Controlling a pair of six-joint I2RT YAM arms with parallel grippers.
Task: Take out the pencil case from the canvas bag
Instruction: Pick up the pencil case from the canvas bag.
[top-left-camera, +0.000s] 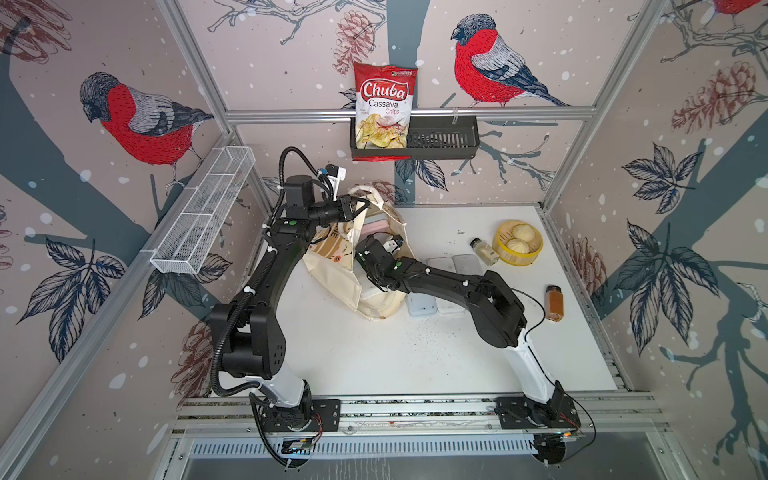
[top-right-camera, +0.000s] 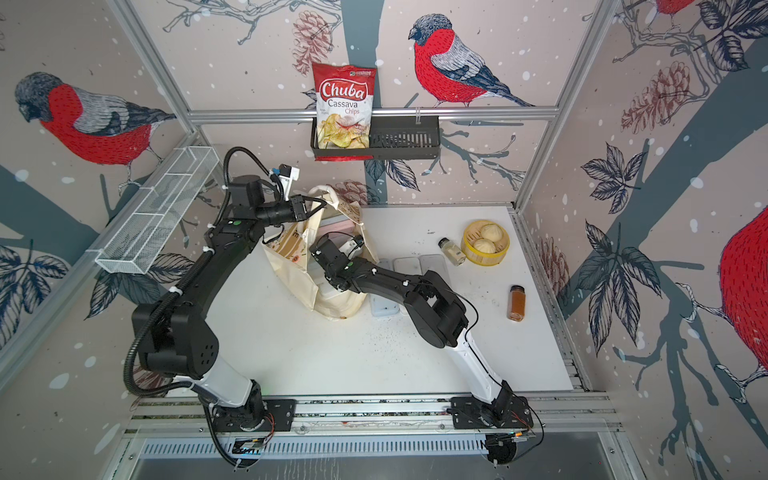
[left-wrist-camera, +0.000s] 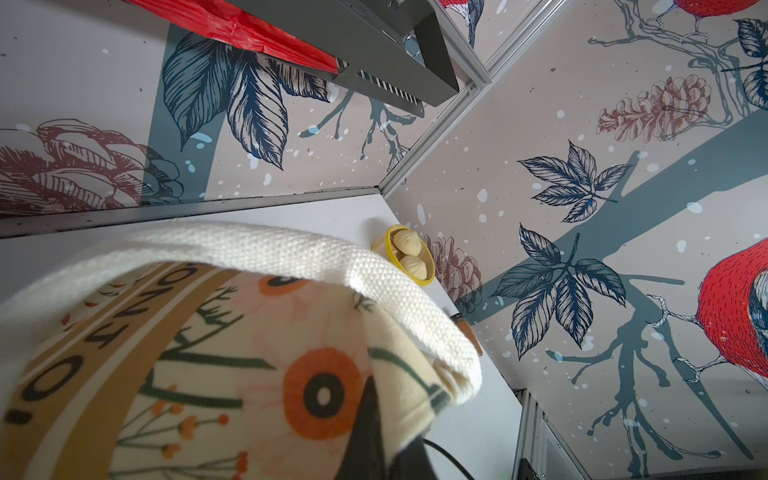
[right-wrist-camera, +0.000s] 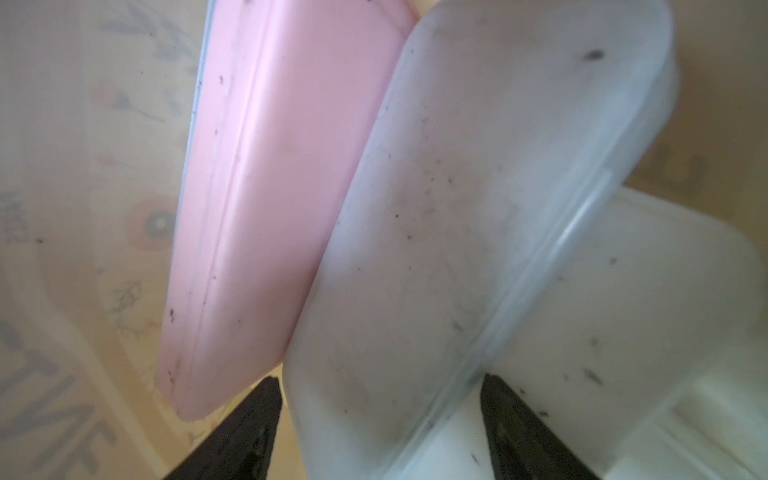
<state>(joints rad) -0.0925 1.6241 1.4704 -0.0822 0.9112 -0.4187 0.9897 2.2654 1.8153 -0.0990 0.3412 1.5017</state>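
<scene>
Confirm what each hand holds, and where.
Left hand pinches the canvas bag by its top edge, at a handle. Right hand straddles a translucent case; grip unclear.

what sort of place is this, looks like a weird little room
Probably a robot test cell, not a real room: an aluminium frame holds bird-print wall panels, and there are staged props, such as a chips bag and a bun steamer.

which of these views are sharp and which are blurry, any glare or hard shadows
Right wrist view: too close and soft throughout, with the pink case and frosted case smeared and the bag print a haze. Left wrist view: crisp on the handle weave and the wallpaper. Both top views: sharp and evenly lit, with only soft shadows on the table and no glare.
</scene>
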